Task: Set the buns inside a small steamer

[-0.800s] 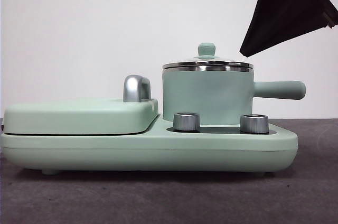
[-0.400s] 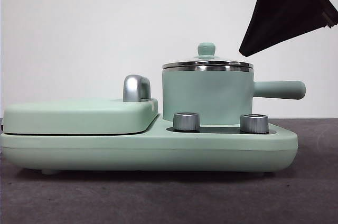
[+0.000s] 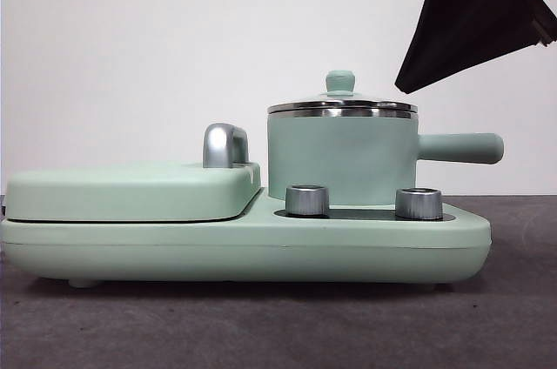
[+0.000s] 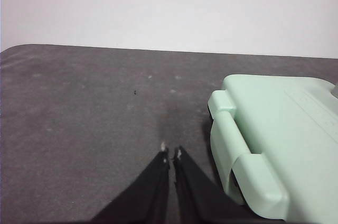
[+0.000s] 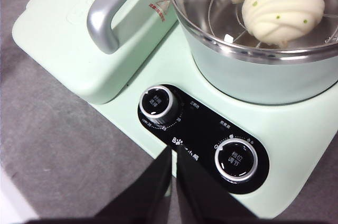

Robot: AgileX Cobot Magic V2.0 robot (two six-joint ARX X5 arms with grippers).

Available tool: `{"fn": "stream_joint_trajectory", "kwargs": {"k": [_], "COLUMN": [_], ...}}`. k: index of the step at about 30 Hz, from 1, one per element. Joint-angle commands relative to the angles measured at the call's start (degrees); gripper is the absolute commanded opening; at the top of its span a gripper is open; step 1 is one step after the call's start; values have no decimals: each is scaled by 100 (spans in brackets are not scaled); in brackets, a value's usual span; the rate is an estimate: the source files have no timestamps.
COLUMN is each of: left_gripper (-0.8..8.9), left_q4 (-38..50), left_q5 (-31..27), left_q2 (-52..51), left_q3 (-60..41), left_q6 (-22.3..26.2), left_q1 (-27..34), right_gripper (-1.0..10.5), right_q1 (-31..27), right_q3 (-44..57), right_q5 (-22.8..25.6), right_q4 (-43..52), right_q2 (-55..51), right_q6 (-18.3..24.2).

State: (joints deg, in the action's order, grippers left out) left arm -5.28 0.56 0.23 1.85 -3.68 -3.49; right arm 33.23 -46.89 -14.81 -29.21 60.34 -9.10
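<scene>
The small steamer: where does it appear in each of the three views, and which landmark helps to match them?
Front view: small steamer right of centre, lid on, above the two knobs.
Left wrist view: not in it.
Right wrist view: upper right, both buns visible through the lid.
Shared landmark: the silver griddle handle beside it.

Bright, even light from above fills the front view, and the white wall (image 3: pixel 104 82) washes out nearly flat. A thin dark shadow sits under the cooker base (image 3: pixel 244 247) on the grey desk (image 3: pixel 261 325). Glare streaks the steamer (image 3: pixel 341 164) at its steel rim. The arm at the top corner reads near-black, little detail. In the right wrist view the buns (image 5: pixel 282 15) look sharp, slightly overexposed.
</scene>
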Motion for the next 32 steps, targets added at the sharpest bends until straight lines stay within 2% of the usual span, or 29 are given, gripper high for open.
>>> {"fn": "stream_joint_trajectory", "kwargs": {"k": [1, 3, 5, 10, 13, 15, 22, 27, 32], "left_gripper": [27, 27, 27, 27, 27, 27, 27, 27, 27], "left_q4": [57, 57, 57, 57, 57, 57, 57, 57, 57], "left_q5": [-2, -2, -2, -2, -2, -2, -2, -2, -2], "left_q2": [-4, -4, -4, -4, -4, -4, -4, -4, -4], "left_q3": [-111, -111, -111, -111, -111, -111, -111, -111, -111], "left_q6": [-11, -11, -11, -11, -11, -11, -11, -11, -11], "left_q1": [11, 11, 11, 11, 9, 11, 11, 9, 11], "right_gripper": [11, 11, 11, 11, 11, 11, 11, 11, 11], "right_q1": [-7, -66, -153, -726, -1213, -1609, -2546, -2791, -2876], "right_q3": [-94, -22, 280, 1993, 3062, 3613, 4636, 4621, 4621], "right_q5": [116, 323, 551, 881, 1281, 1539, 1637, 1639, 1635], "right_q4": [72, 260, 925, 3268, 3982, 4074, 3987, 2940, 2916], "right_q2": [-136, -310, -562, -1821, -2850, -3556, -5254, -6048, -6013], "right_q6": [518, 791, 850, 855, 872, 850, 785, 782, 745]}}
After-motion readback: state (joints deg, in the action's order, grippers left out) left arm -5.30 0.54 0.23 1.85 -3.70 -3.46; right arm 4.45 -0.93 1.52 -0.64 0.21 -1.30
